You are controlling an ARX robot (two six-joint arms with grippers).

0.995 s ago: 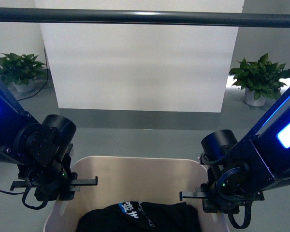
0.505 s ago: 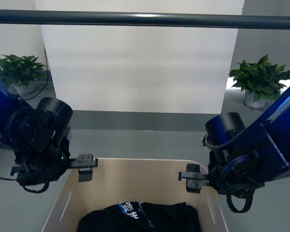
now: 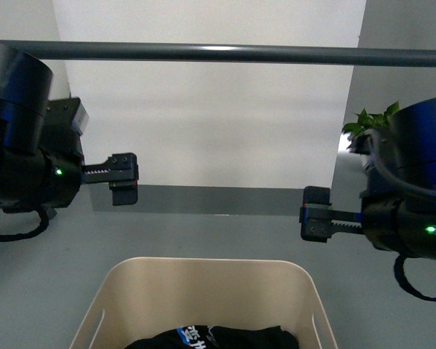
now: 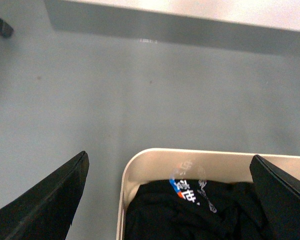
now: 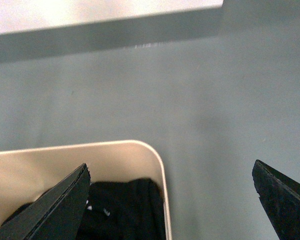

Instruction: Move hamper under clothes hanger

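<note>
The beige hamper [image 3: 203, 294] stands on the grey floor at the bottom centre of the front view, with a black printed garment [image 3: 211, 338] inside. The clothes hanger's dark round bar [image 3: 218, 52] runs across the top, above and beyond the hamper. My left gripper [image 3: 122, 178] and right gripper [image 3: 316, 213] are open, empty and raised well above the hamper's rim, one to each side. The left wrist view shows its gripper [image 4: 168, 155] above the hamper's corner [image 4: 132, 167] and the garment [image 4: 190, 212]. The right wrist view shows its gripper [image 5: 170, 164] above the other corner [image 5: 157, 160].
A white wall panel [image 3: 211, 123] with a grey base strip stands behind the bar. A potted plant [image 3: 367, 123] sits at the right, partly behind my right arm. A dark leg foot [image 4: 0, 25] shows on the floor in the left wrist view.
Both grippers have risen from the hamper's rim to well above it. In the front view the bar now sits lower and the hamper lower.
</note>
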